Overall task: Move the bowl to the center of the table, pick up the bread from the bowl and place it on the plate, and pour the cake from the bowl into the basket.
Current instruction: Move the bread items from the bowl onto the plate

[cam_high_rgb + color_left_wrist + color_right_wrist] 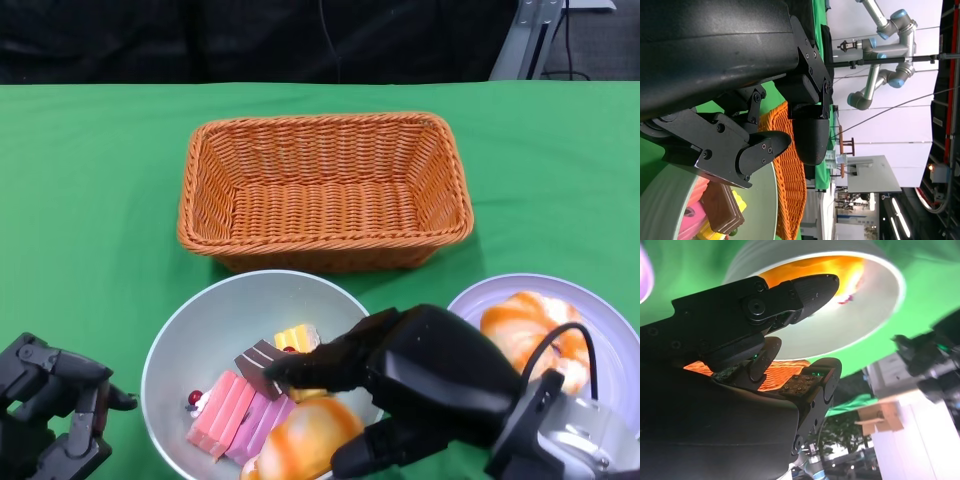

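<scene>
A grey bowl (190,330) stands at the table's near middle, in front of the wicker basket (325,190). In it lie pink cake slices (235,405), a brown piece (258,362), a yellow piece (297,338) and an orange bread (305,440). My right hand (420,385) reaches into the bowl, its fingers spread above and beside this bread. In the right wrist view the bread (775,375) lies close under the hand (740,320), with bare bowl (880,305) showing below the upper finger. A second bread (530,330) lies on the lilac plate (610,320). My left hand (50,410) holds nothing, left of the bowl.
The basket has nothing in it and sits just behind the bowl. The plate touches the picture's right edge, beside the bowl. In the left wrist view the left hand (755,100) hangs near the bowl rim (670,200), with the basket (785,165) beyond. Green cloth covers the table.
</scene>
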Motion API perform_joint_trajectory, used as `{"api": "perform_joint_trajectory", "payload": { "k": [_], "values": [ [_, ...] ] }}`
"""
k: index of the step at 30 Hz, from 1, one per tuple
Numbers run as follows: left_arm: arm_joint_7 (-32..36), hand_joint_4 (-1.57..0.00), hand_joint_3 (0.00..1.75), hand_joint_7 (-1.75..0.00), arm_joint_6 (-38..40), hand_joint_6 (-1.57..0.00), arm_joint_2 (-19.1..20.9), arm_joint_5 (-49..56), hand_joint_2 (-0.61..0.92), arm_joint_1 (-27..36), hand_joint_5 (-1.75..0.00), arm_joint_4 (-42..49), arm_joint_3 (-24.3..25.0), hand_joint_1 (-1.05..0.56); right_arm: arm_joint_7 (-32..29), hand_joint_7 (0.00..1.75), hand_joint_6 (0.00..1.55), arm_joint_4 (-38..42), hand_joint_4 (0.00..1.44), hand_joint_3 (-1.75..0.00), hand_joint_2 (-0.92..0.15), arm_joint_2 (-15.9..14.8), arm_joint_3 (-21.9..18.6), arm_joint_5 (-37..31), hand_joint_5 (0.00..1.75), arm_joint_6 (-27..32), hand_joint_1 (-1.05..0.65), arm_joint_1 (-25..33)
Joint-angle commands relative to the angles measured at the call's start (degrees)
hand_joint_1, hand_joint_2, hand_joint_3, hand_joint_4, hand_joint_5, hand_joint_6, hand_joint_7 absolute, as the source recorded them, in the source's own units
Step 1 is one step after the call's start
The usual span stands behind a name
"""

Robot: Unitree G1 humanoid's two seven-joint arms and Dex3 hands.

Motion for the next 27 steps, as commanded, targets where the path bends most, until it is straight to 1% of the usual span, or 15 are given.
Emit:
{"api": "perform_joint_trajectory", "payload": {
  "k": [1,7,13,19,27],
  "values": [
    [0.38,-0.79,0.92,-1.24,-1.22,-0.79,0.29,0.31,0.64,0.34,-1.44,0.25,0.30,-0.02,0.13,0.02,0.62,-0.18,0.83,-0.09,-0.92,-0.98,-0.26,-1.06,0.02,1.36,-0.65,-0.99],
    [0.28,-0.79,0.93,-1.24,-0.87,-0.79,0.26,0.35,0.63,0.63,-1.43,-0.07,0.00,-0.04,-2.16,0.01,0.63,-0.44,0.84,-0.06,-0.92,-0.19,-0.28,-2.44,0.02,2.75,-0.65,-1.47],
    [0.39,-0.78,0.94,-1.25,-2.44,-0.78,0.11,1.25,0.62,0.59,-1.44,0.52,-0.07,-0.04,-3.70,0.01,0.64,-1.07,0.86,-0.05,-0.92,0.71,1.16,-5.31,0.02,4.12,-0.66,-1.68],
    [1.53,-0.79,0.94,-1.25,-2.33,-0.78,-0.64,2.15,0.61,0.78,-1.45,0.06,-0.30,-0.05,-3.50,0.00,0.61,-1.00,0.84,-0.08,-0.92,0.33,2.08,-5.56,0.01,3.97,-0.66,-1.65],
    [1.00,-0.77,0.95,-1.26,-1.97,-0.75,0.10,1.41,0.62,0.60,-1.45,0.37,-0.50,-0.05,-4.04,0.00,0.61,-0.36,0.84,-0.09,-0.92,0.49,2.57,-6.16,0.01,4.24,-0.67,-2.21]
  ]
}}
